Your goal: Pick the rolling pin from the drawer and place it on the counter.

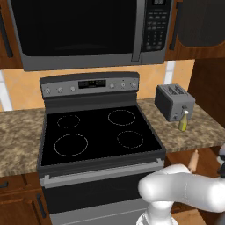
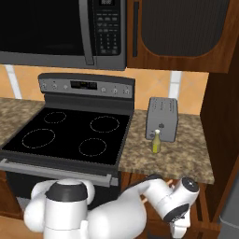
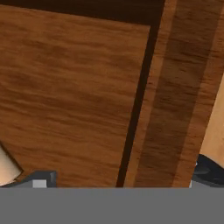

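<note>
The rolling pin (image 1: 193,161) is a light-tan wooden cylinder lying tilted in the open reddish-brown drawer (image 1: 179,158), just below the counter (image 1: 198,128) and to the right of the stove. In the hand view, one tan end of the rolling pin (image 3: 6,168) pokes in at the lower left, beside the left fingertip (image 3: 42,180). My gripper (image 3: 123,175) is open, fingertips wide apart over the drawer's wood (image 3: 65,87), with nothing between them. The arm (image 2: 158,193) bends down below the counter's edge (image 2: 168,173).
A grey toaster (image 1: 174,102) and a slim yellow-green bottle (image 1: 183,120) stand on the counter right of the black stovetop (image 1: 99,132). A microwave (image 1: 88,30) hangs above. A tall wooden cabinet side (image 2: 221,116) closes off the right.
</note>
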Controlling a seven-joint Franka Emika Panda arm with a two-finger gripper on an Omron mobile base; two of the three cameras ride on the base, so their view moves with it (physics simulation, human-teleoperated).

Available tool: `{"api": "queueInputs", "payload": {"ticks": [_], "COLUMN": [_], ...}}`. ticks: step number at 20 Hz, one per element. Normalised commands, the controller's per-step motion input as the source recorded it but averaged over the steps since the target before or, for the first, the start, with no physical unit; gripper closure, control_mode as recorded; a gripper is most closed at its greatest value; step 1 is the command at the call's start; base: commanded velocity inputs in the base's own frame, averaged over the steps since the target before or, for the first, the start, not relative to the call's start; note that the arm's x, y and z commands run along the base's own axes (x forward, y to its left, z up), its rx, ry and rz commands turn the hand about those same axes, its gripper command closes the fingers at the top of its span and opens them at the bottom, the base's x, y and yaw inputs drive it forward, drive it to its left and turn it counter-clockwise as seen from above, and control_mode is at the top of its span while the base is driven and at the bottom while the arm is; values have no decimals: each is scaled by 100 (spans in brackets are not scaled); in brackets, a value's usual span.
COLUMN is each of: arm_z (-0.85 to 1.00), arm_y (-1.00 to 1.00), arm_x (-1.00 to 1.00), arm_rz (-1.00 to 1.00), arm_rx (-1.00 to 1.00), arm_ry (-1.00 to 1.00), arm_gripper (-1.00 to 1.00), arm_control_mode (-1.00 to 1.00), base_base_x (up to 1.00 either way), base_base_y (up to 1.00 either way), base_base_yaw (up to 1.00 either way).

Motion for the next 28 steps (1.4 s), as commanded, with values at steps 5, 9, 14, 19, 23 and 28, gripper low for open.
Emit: {"api": "queueInputs", "payload": {"ticks": [5,9,14,19,23,28], "arm_z": [-8,0,0,32,96,100], "arm_y": [6,11,12,13,9,25], "arm_x": [-40,-100,-100,-100,-64,22], "arm_rz": [0,-1,-6,-15,-26,3], "arm_rx": [0,0,3,13,13,-2], "arm_ry": [7,0,7,20,9,-1], "arm_gripper": [-100,-100,-100,-100,-100,-100], "arm_control_mode": [-100,-100,-100,-100,-100,-100], "base_base_x": [0,0,0,0,0,0], "base_base_y": [0,0,0,0,0,0], "base_base_yaw": [0,0,0,0,0,0]}}
